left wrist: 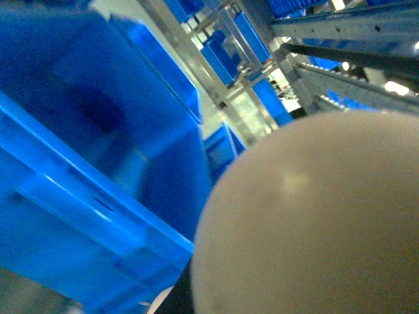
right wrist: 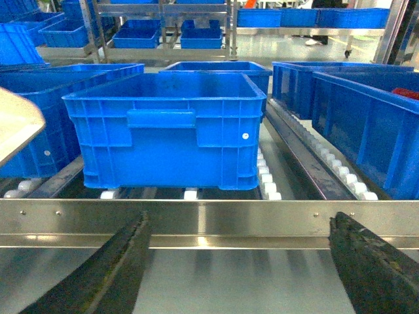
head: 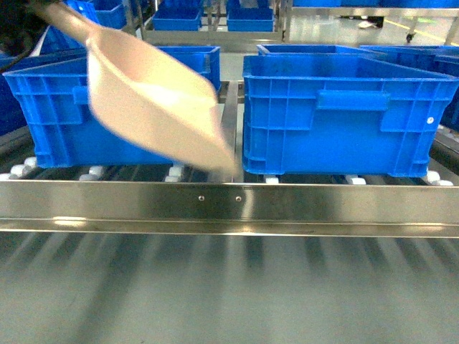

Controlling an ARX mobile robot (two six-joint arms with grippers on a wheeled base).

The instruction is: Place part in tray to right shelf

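Tray (head: 154, 107) is raised and tilted, lip pointing down toward the gap between two blue crates (head: 337, 115) on the right shelf (head: 229, 204). Its handle runs up-left out of frame, and the left gripper, partly in sight at the edge, is holding it. Right gripper (right wrist: 242, 268) is released, fingers (right wrist: 98, 275) spread wide, holding nothing, just in front of the shelf's rail. The part is not visible anywhere. Judgement: tipping stage underway; delivery unconfirmed.

No legible text or labels anywhere
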